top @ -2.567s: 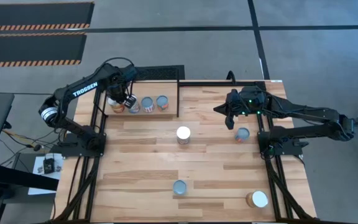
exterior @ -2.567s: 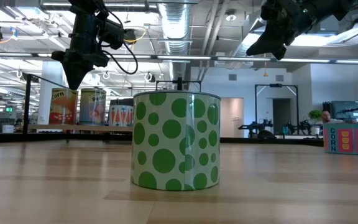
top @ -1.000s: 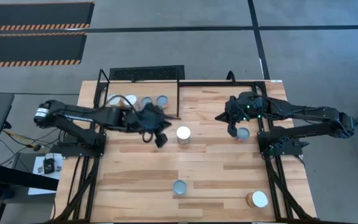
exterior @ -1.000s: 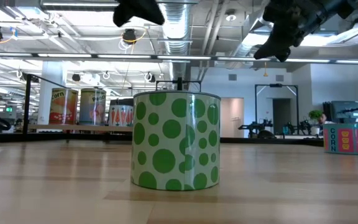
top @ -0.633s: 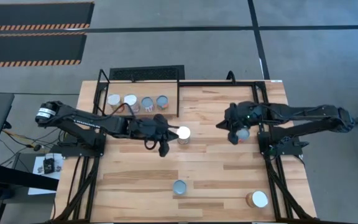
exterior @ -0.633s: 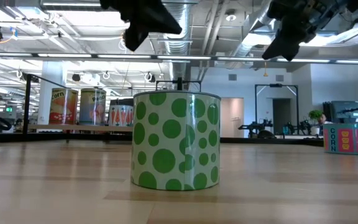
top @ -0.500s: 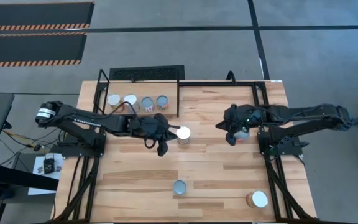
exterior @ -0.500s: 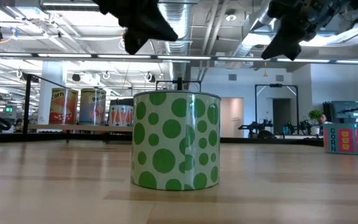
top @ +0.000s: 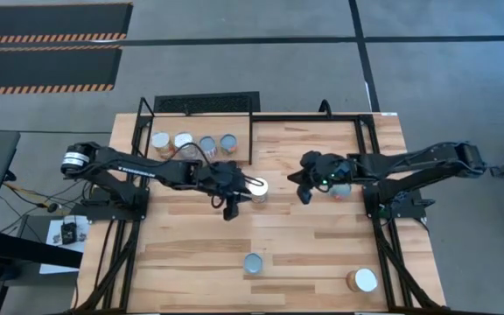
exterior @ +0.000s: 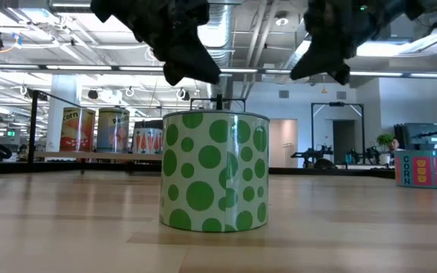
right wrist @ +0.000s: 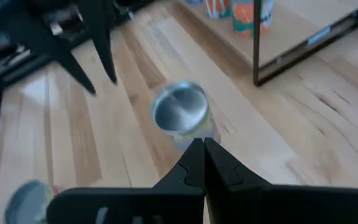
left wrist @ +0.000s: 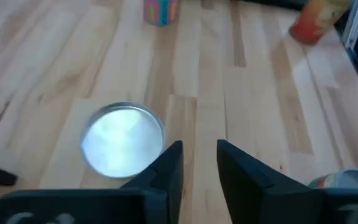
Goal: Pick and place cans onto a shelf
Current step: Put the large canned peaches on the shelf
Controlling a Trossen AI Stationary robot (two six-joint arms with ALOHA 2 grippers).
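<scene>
A white-topped can stands on its base in the middle of the plank table. My left gripper hovers just left of it, fingers a little apart and empty; in the left wrist view the can's silver top lies beside the fingers. My right gripper is shut and empty, right of that can, which shows ahead of it in the right wrist view. Several cans stand on the shelf at the far left. Another can stands partly under my right arm.
A grey-topped can and a white-topped can stand near the table's near edge. A green-dotted can fills the middle of the low view, with both grippers above it. The shelf's black rod frame rises at the far left.
My right gripper has gone a little toward the middle can. My left gripper has come much nearer to the middle can. No can has moved.
</scene>
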